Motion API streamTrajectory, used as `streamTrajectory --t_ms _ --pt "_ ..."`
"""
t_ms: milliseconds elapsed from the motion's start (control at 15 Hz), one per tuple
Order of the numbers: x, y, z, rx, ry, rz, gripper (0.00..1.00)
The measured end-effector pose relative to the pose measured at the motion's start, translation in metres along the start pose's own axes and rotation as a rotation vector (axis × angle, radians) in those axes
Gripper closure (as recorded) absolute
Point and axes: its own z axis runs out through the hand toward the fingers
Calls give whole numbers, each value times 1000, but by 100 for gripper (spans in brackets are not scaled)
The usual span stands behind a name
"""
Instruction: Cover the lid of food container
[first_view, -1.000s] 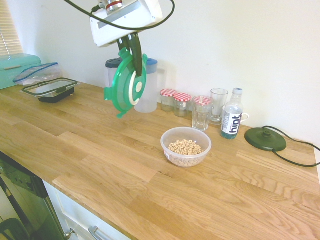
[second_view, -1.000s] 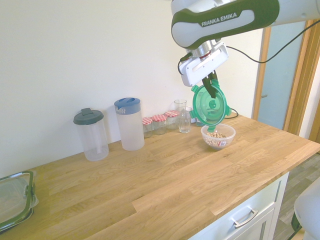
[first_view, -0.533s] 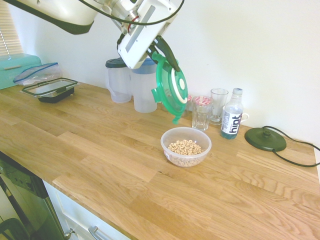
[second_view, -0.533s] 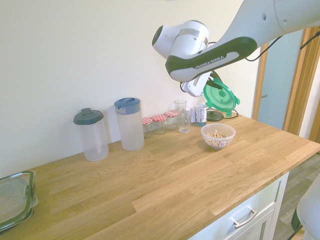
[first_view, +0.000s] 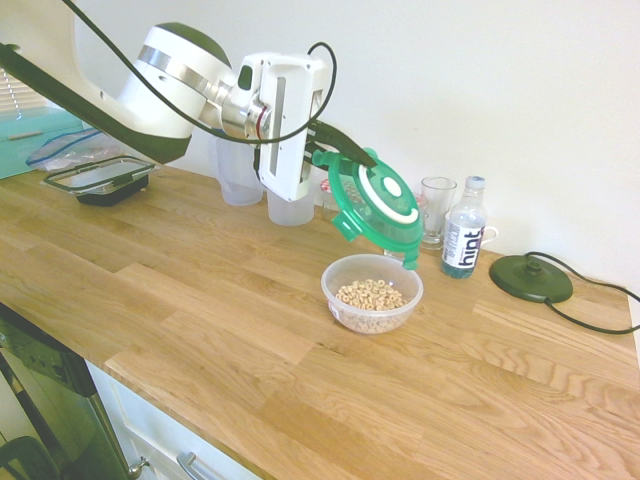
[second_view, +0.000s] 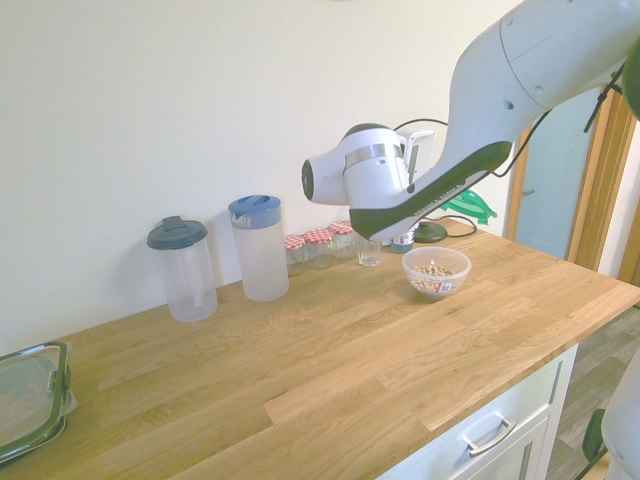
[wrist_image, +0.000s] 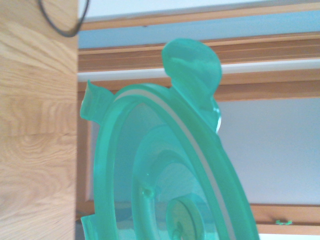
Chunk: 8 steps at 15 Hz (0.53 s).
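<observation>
The white arm's gripper (first_view: 340, 152) is pointing nearly level, its dark fingers (first_view: 335, 137) clamped on the rim of the round green plastic lid w/ white ring & centre (first_view: 380, 205). The lid is hanging tilted in the air, just above the small round clear plastic bowl w/ tan cereal rings (first_view: 372, 292), not touching it. The bowl is standing on the wooden worktop (first_view: 200, 300), near a blue-label water bottle (first_view: 463, 228) & a clear drinking glass (first_view: 436, 210).

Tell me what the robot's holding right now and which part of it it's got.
The tool is shut on the green lid, gripping it at its rim, at the edge nearest the arm; the lid hangs tilted above the cereal container.
</observation>
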Motion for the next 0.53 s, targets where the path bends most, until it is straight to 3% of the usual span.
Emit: streamTrajectory --t_ms 533 --pt "-60 -36 11 -49 71 -27 100"
